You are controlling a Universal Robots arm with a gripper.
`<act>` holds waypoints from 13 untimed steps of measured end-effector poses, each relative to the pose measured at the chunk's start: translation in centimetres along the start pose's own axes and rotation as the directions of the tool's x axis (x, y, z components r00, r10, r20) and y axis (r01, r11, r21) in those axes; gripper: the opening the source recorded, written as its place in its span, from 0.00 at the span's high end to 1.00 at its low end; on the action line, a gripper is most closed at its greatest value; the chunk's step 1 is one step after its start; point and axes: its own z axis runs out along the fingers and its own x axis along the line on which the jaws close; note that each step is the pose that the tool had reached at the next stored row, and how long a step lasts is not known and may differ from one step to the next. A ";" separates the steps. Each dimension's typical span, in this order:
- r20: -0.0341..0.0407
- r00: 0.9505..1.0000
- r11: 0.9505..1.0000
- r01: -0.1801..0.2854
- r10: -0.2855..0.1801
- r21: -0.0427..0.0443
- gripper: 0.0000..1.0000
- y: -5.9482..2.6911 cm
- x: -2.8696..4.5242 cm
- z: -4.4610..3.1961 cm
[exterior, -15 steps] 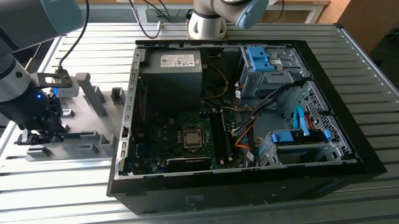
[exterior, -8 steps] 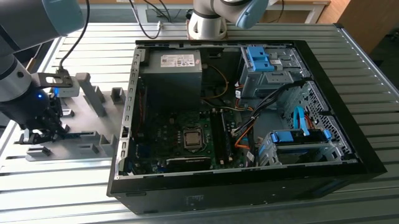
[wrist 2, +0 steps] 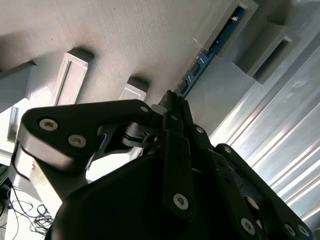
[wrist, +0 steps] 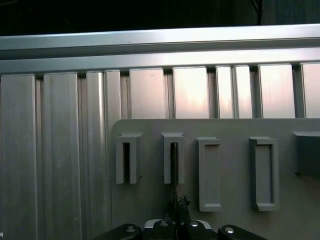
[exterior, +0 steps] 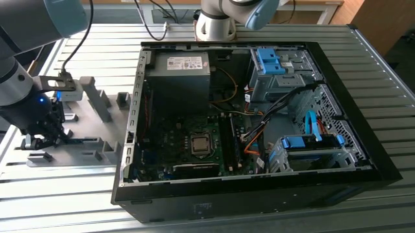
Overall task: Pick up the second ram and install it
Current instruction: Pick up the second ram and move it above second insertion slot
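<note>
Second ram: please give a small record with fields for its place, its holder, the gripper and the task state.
ram: blue stick, standing on edge in a slotted block
holder: grey plate with blocks, on the table, at the exterior view's left of the case
gripper: low over the plate, at one end of the ram
case: open, lying flat
task: ram not yet out of the block

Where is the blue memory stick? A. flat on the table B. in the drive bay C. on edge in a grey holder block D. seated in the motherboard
C: in the second wrist view the memory stick sits in a slotted grey holder block, with the gripper at its end.
</note>
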 end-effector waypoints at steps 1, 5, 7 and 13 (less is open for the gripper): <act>0.000 1.000 1.000 0.000 0.000 0.000 0.86 0.00 0.00 0.00; 0.000 1.000 1.000 0.021 -0.021 0.000 0.86 0.00 0.07 0.01; 0.000 0.999 0.999 0.054 -0.054 -0.001 0.86 0.00 0.08 0.01; -0.001 0.997 0.997 0.079 -0.079 -0.001 0.86 0.00 0.09 0.01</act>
